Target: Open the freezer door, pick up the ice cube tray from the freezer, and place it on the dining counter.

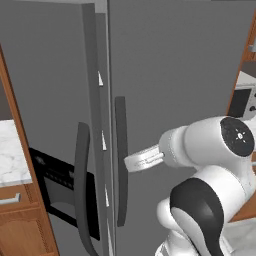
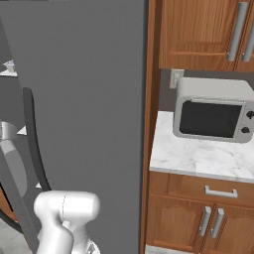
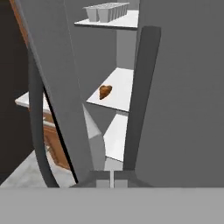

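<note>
The freezer door (image 1: 50,100), grey with a black dispenser panel (image 1: 55,185) and a long dark curved handle (image 1: 81,190), stands slightly ajar. Through the gap the hand view looks into the freezer (image 3: 122,57) with its white shelves. On the top shelf lies the pale ice cube tray (image 3: 107,11). My gripper (image 3: 111,178) is shut with nothing in it, low in the gap between the freezer door's edge (image 3: 57,87) and the other door's handle (image 3: 140,96). From the left base, the gripper (image 1: 131,163) reaches in at that handle. The dining counter is out of view.
A small brown item (image 3: 105,92) lies on the middle freezer shelf. The plain grey door (image 2: 84,99) is closed, its handle (image 1: 120,160) right by my hand. A microwave (image 2: 213,111) stands on the marble counter (image 2: 198,158) to the right; another marble top (image 1: 10,155) sits left.
</note>
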